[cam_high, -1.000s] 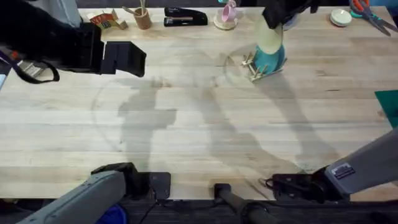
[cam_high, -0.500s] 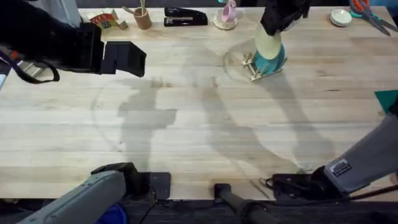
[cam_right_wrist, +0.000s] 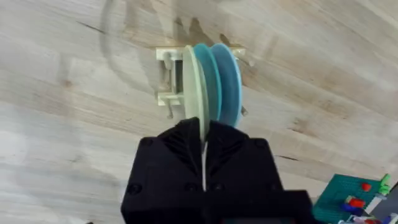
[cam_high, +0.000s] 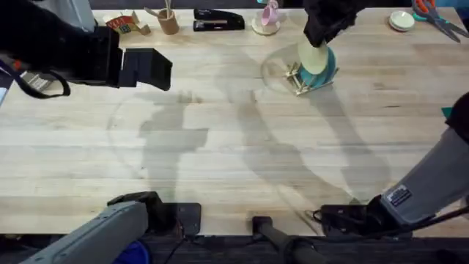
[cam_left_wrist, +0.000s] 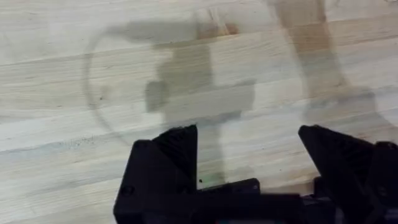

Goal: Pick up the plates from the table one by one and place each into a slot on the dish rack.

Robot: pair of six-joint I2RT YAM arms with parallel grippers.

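**Cream plate held on edge at the rack**

Nearest the camera, the table [cam_high: 242, 147] is a broad top of pale wooden planks joined in strips, its grain plain to see and soft shadows lying across it. At the back left, the left gripper [cam_left_wrist: 249, 162] hangs above bare wood, its two blocky black fingers spread wide with nothing between them.

Farther back and to the right, the right gripper [cam_right_wrist: 204, 146] pinches the rim of a thin, round, matte cream plate [cam_right_wrist: 194, 84]. The plate's edge sits squarely between the two black fingers, which press close on either side. The plate stands upright in the dish rack [cam_right_wrist: 169, 78], a small frame of light wooden slats and thin pegs. Just beside it stand two smooth teal-blue plates [cam_right_wrist: 225, 78], also on edge.
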